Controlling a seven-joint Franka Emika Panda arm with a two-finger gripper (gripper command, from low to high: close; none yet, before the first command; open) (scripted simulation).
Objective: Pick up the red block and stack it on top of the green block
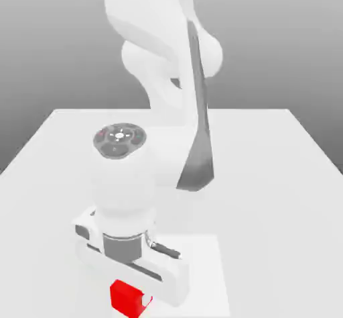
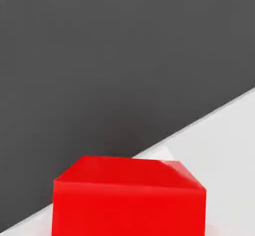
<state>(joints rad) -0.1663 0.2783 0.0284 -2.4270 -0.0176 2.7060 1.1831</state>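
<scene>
The red block (image 1: 126, 297) sits partly hidden under the gripper (image 1: 137, 295) (its fingers mostly covered), and the hand view's lower edge cuts off the block's base.

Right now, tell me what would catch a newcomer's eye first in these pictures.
The bright red block stands out most, sitting low at the near edge of the white table, right under the gripper. Next comes the big white arm rising over the table's middle. In the hand view the red block looms close.
</scene>
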